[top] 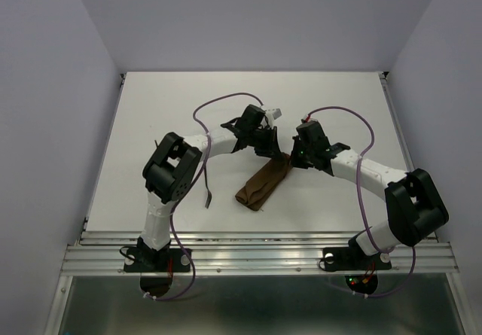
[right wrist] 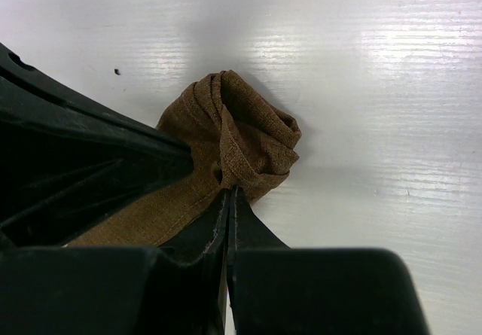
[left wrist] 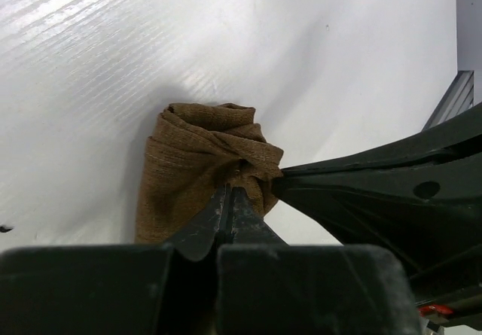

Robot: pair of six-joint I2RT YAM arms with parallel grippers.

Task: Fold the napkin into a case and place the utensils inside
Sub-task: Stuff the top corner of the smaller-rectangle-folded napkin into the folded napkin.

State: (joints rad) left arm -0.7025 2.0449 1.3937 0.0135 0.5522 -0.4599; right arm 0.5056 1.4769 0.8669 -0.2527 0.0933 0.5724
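The brown napkin (top: 258, 190) lies as a narrow folded strip on the white table, running from near centre toward the far right. Both grippers meet at its far end. My left gripper (left wrist: 231, 190) is shut, pinching a bunched fold of the napkin (left wrist: 188, 169). From the other side my right gripper (right wrist: 232, 191) is shut on the same bunched end of the napkin (right wrist: 252, 128). In the top view the left gripper (top: 276, 153) and the right gripper (top: 291, 159) sit almost touching. One thin dark utensil (top: 207, 193) lies to the left of the napkin, partly under the left arm.
A purple cable (top: 226, 102) loops over each arm. The table's metal rail (top: 256, 248) runs along the near edge, and walls stand close on three sides. A small dark tip (top: 155, 141) pokes out behind the left arm's elbow.
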